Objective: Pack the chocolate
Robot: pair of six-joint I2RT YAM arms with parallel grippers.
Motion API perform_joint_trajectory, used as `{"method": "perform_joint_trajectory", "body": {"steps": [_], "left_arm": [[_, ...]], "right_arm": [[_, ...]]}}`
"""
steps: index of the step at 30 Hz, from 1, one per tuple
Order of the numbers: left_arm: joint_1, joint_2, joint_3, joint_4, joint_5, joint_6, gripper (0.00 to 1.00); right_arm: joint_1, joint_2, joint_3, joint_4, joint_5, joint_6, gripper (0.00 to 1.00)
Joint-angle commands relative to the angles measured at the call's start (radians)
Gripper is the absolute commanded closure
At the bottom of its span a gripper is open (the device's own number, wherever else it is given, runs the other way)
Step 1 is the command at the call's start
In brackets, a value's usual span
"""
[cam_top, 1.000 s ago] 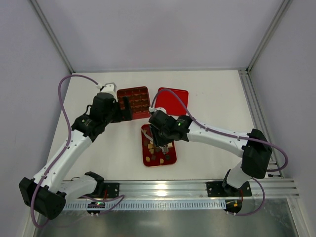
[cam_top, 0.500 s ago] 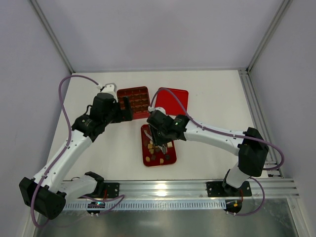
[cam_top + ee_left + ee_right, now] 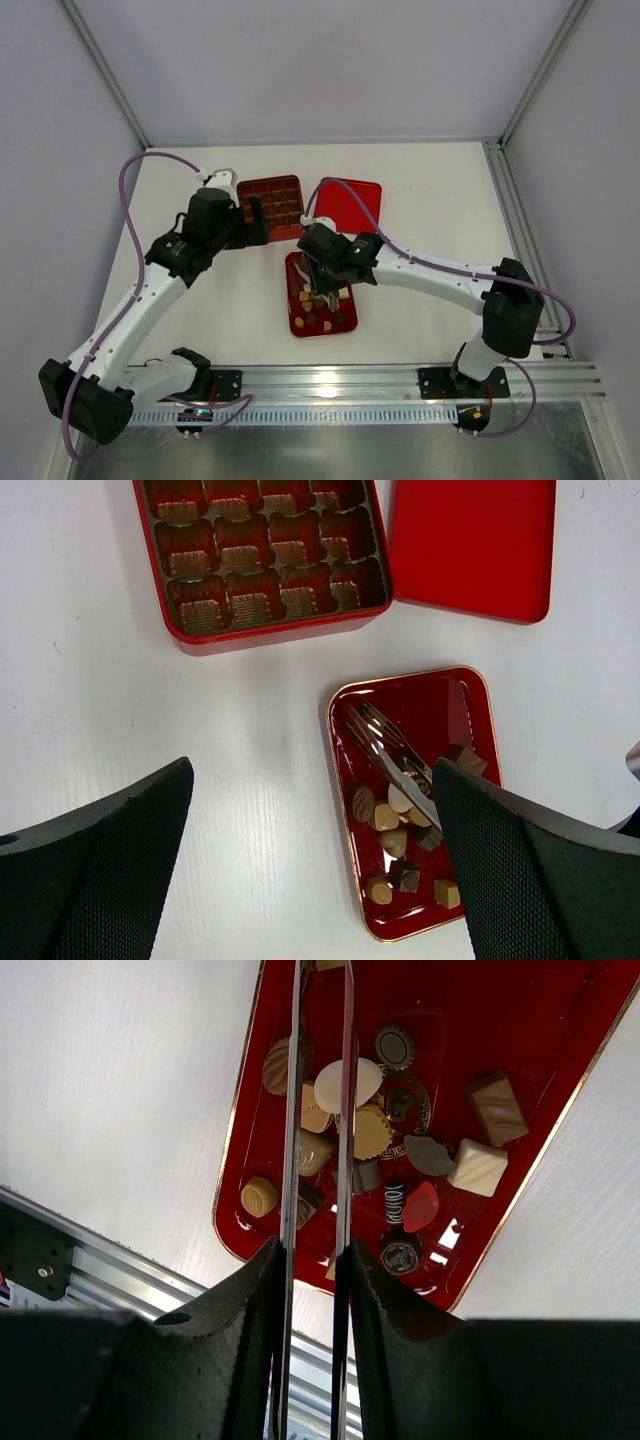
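Note:
The chocolate (image 3: 347,1085) is several small dark, light brown and cream pieces lying loose in a shallow red tray (image 3: 520,1020), seen also in the top view (image 3: 318,312) and the left wrist view (image 3: 392,825). My right gripper (image 3: 313,1260) is shut on metal tongs (image 3: 346,1140), whose two blades run over the pieces; their tips are out of frame. In the top view the right gripper (image 3: 322,288) hangs over the tray (image 3: 298,326). My left gripper (image 3: 312,780) is open and empty, high above the table (image 3: 255,218).
A red compartmented box (image 3: 272,205) with brown paper cups stands behind the tray, also in the left wrist view (image 3: 265,570). The flat red lid (image 3: 352,200) lies to its right (image 3: 470,540). An aluminium rail (image 3: 400,380) runs along the near edge.
My right gripper with the tongs has shifted slightly left over the tray. The left arm has not moved.

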Motion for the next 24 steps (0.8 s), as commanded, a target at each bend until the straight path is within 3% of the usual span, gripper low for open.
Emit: {"method": "perform_joint_trajectory", "body": {"steps": [1, 11, 24], "left_arm": [[0.005, -0.017, -0.002, 0.032, 0.004, -0.006, 0.00], [0.005, -0.021, 0.009, 0.032, 0.003, -0.006, 0.00], [0.006, -0.037, 0.067, 0.012, 0.006, -0.017, 0.01]], "right_arm": [[0.006, -0.023, 0.006, 0.024, 0.004, 0.003, 0.68], [0.005, -0.077, 0.029, -0.024, 0.033, -0.019, 0.78], [-0.006, -0.129, 0.087, -0.071, 0.048, -0.046, 0.80]]}}
